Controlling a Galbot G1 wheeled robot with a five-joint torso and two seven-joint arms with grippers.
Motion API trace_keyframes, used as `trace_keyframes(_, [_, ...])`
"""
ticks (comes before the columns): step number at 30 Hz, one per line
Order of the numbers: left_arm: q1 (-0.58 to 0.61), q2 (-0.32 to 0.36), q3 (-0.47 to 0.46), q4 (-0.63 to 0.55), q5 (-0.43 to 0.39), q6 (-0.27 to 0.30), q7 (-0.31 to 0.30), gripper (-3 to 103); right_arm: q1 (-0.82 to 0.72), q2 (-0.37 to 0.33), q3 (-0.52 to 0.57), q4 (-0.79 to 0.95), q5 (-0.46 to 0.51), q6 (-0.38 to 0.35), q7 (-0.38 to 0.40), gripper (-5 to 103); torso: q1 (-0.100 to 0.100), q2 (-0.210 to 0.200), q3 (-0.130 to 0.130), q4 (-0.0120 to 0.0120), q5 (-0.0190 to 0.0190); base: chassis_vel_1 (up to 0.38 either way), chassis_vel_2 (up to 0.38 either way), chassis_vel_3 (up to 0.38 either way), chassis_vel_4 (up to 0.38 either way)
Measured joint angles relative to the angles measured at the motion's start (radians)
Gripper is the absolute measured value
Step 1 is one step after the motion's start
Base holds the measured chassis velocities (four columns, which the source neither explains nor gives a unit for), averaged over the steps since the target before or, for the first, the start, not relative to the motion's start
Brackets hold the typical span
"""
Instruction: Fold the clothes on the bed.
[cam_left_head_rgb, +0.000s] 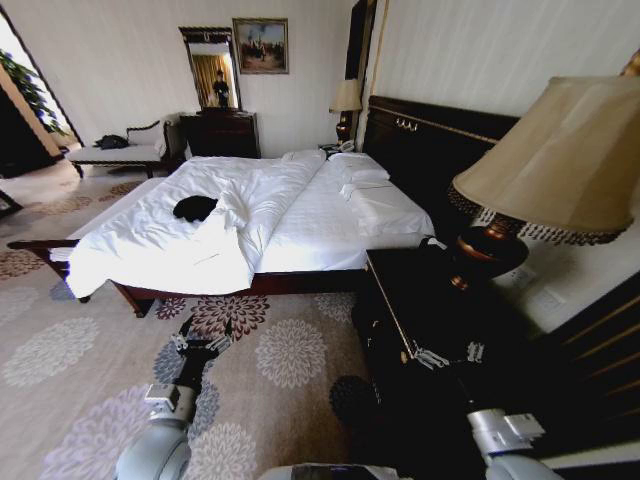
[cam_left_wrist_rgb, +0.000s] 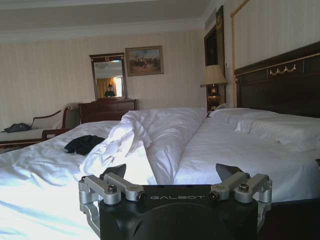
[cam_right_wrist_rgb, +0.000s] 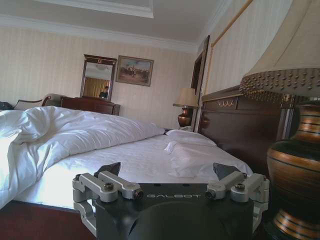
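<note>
The clothes (cam_left_head_rgb: 195, 208) are a small black bundle lying on the white duvet, on the left half of the bed (cam_left_head_rgb: 300, 215). The left wrist view also shows the clothes (cam_left_wrist_rgb: 84, 144), crumpled beside a ridge of bunched duvet. My left gripper (cam_left_head_rgb: 203, 343) hangs open over the carpet, short of the bed's near side; in its wrist view the left gripper (cam_left_wrist_rgb: 172, 172) has nothing between its fingers. My right gripper (cam_left_head_rgb: 447, 355) hovers open over the dark nightstand, and the right wrist view shows the right gripper (cam_right_wrist_rgb: 167, 170) empty, facing the bed (cam_right_wrist_rgb: 135, 162).
A dark nightstand (cam_left_head_rgb: 420, 300) with a large shaded lamp (cam_left_head_rgb: 560, 160) stands close on the right. The tall headboard (cam_left_head_rgb: 420, 140) runs behind the pillows. A dresser with mirror (cam_left_head_rgb: 218, 130) and a chaise (cam_left_head_rgb: 125, 150) stand by the far wall. Patterned carpet (cam_left_head_rgb: 90, 370) lies to the left.
</note>
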Motion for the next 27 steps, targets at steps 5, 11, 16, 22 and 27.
trace_keyframes(5, [-0.008, 0.0, -0.003, 0.004, -0.003, 0.0, -0.001, 100, -0.002, 0.003, 0.001, 0.0, 0.001, -0.002, 0.001, 100, 0.0, 0.0, 0.0, 0.0001, 0.0, -0.108, 0.119, 0.11, -0.113])
trace_keyframes(11, [-0.009, 0.001, -0.006, 0.006, -0.008, 0.0, -0.002, 100, -0.003, 0.003, 0.005, -0.004, 0.002, -0.005, 0.002, 100, 0.0, 0.0, 0.0, 0.0, 0.0001, -0.113, 0.081, 0.131, -0.094])
trace_keyframes(16, [-0.011, 0.002, 0.0, 0.008, -0.006, 0.0, -0.002, 100, 0.004, 0.009, -0.002, -0.004, 0.008, -0.009, 0.013, 100, 0.0, 0.0, 0.0, 0.0, 0.0, -0.108, 0.084, 0.119, -0.086])
trace_keyframes(22, [-0.019, 0.005, 0.006, 0.012, -0.006, 0.0, -0.002, 100, 0.002, 0.011, -0.003, -0.006, 0.008, -0.01, 0.014, 100, 0.0, 0.0, 0.0, -0.0001, 0.0, -0.118, 0.098, 0.113, -0.104])
trace_keyframes(27, [-0.023, 0.007, 0.005, 0.017, -0.008, 0.001, -0.002, 100, 0.004, 0.017, -0.003, -0.008, 0.009, -0.017, 0.023, 100, 0.0, 0.0, 0.0, 0.0, -0.0001, -0.111, 0.12, 0.109, -0.112])
